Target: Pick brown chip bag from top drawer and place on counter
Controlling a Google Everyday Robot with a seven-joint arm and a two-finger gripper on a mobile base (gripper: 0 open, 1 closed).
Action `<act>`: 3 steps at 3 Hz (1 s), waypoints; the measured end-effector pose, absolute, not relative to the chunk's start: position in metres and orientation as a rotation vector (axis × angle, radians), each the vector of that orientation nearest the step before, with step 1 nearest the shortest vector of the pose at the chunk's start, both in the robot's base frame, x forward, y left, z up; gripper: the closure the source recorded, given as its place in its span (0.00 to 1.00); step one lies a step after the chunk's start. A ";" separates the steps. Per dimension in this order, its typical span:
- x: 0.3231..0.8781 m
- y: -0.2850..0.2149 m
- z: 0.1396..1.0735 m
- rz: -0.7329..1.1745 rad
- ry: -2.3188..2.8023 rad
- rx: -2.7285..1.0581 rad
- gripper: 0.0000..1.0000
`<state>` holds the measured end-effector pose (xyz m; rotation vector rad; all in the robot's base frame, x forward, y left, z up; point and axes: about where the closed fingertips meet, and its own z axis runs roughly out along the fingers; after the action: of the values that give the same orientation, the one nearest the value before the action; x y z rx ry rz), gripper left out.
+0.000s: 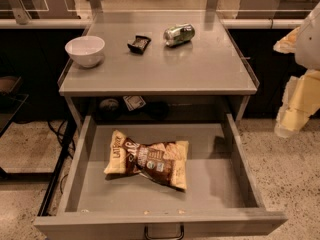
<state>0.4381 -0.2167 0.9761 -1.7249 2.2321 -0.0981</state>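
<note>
The chip bag (147,159) lies flat in the open drawer (227,184), left of centre. The counter (200,74) above carries a bowl (85,50), packet (139,43) and can (179,34). The gripper (290,119) hangs right of both, apart from them; it is open

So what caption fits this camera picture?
Brown chip bag in open top drawer; claw hangs at right, beside the counter.

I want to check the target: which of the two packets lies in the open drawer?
The large tan-and-brown chip bag; the small dark packet sits on the counter above. The tool hangs at the right, beside the drawer, touching neither.
</note>
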 end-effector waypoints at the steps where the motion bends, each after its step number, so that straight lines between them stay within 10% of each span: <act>1: 0.438 -0.217 0.976 -0.098 2.232 -1.725 0.00; 3: 0.436 -0.207 0.965 -0.052 2.181 -1.747 0.00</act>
<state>0.4359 -0.2065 0.9653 -1.7473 2.1813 -0.0525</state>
